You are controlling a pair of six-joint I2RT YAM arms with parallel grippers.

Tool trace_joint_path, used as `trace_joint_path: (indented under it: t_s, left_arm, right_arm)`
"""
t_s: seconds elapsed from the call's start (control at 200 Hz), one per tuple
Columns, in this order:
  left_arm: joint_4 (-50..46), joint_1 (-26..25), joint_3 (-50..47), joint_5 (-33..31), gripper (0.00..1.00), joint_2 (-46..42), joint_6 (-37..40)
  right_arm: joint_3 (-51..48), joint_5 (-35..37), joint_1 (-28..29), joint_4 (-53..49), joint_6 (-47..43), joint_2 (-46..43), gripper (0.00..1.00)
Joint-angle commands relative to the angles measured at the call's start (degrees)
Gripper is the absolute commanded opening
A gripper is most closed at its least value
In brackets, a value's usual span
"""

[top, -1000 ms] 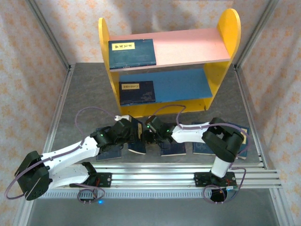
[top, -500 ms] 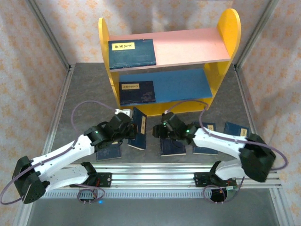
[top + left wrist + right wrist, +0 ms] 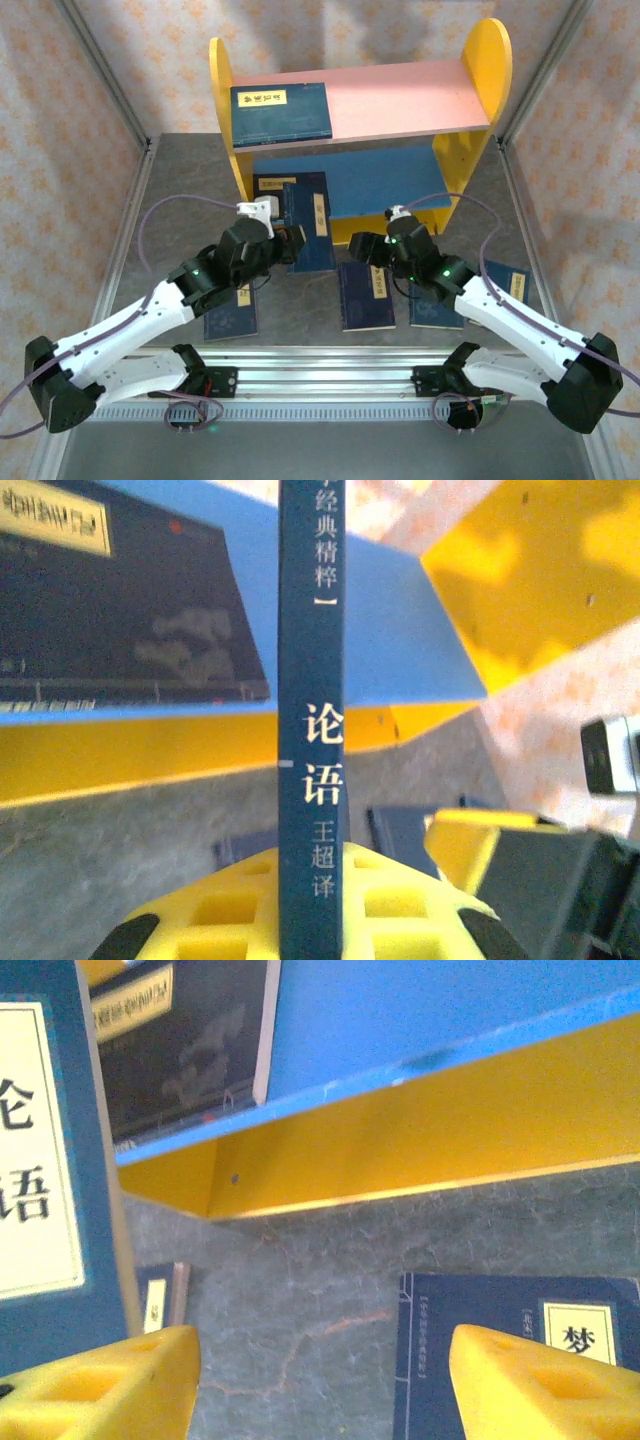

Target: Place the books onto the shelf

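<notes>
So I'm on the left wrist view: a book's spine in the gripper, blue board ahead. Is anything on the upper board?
Observer: One book lies flat at the left end of the pink upper board.
Operator: And the right gripper?
Observer: The right gripper is open and empty, hovering above the table.
Operator: How many left to shelve down there?
Observer: I count four books lying flat on the table.

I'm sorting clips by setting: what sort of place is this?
Probably a lab test cell: patterned cloth walls on a silver metal frame, and white robot arms, left and right, bolted to silver rails at a grey table's near edge.
</notes>
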Motion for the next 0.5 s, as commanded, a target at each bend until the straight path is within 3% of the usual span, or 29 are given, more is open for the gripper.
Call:
trace_joint_path:
  t_s: [0.0,0.165,0.496]
  left_arm:
    - [14.67,-0.30,0.75,-8.65,0.00,3.05,-3.02]
    - [16.34,-0.33,5.59,-14.05,0.00,7.28,-0.50]
    - [34.15,-1.26,0.11,-23.07,0.00,11.72,-7.89]
  right_arm:
    - [2.99,-2.85,-2.13,3.98,1.63,-1.14,0.71]
    - [3.43,-7.51,-4.26,10.46,6.61,-0.56,0.81]
    - [4.18,-9.88,-4.28,19.27,14.32,3.33,0.95]
